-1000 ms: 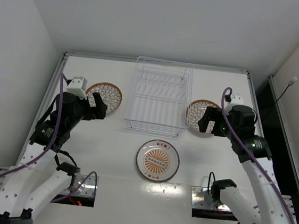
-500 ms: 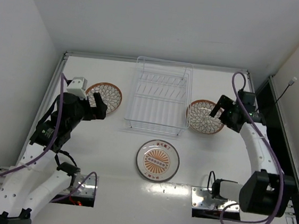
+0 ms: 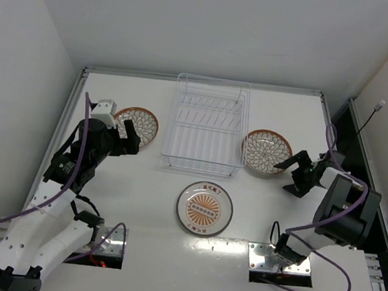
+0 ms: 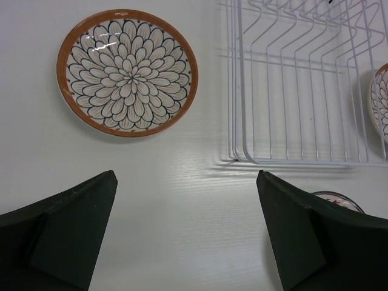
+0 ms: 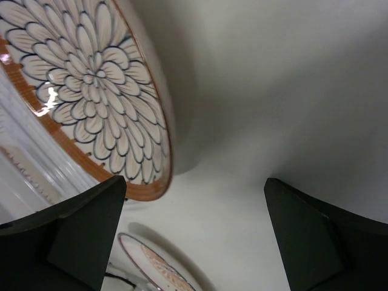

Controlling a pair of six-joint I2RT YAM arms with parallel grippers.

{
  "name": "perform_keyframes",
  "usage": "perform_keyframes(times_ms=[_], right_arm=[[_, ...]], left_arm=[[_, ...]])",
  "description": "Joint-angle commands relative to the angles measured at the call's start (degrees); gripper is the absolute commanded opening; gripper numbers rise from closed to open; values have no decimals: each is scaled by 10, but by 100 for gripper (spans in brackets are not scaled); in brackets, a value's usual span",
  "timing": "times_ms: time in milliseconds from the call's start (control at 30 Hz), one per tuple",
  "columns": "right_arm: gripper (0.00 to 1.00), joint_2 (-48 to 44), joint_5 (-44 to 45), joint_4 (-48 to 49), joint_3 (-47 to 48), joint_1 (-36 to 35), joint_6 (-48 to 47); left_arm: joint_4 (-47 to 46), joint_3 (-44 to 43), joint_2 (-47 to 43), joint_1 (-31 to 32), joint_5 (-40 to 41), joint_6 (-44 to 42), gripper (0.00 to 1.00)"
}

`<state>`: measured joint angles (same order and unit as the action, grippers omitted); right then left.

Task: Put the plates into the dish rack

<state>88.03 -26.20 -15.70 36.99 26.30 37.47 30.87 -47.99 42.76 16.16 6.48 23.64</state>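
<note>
Pickup step, rack (image 3: pixel 202 163) unloaded. The right hand (image 3: pixel 290 176) gapes empty just beside the right-edge plate (image 3: pixel 265 152); the left hand (image 3: pixel 128 138) gapes empty too. Next: pinch that plate's rim.

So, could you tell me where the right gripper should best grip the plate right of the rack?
Likely the orange rim's right side, coming low from the right: the plate lies flat and the dish rack crowds its left edge.
</note>
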Motion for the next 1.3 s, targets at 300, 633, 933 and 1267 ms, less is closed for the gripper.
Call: perform_keyframes(times_ms=[300,633,933,1267], right_arm=[[79,103,-75,140,-9,9,38],[45,84,-22,109,9,-13,54],[0,43,-4,74,21,-26,47],[0,-282,284,-118,183,-32,31]], left_arm=[[-8,0,0,4,4,6,100],[-8,0,6,4,4,6,100],[-8,0,6,4,4,6,100],[-8,0,6,4,4,6,100]])
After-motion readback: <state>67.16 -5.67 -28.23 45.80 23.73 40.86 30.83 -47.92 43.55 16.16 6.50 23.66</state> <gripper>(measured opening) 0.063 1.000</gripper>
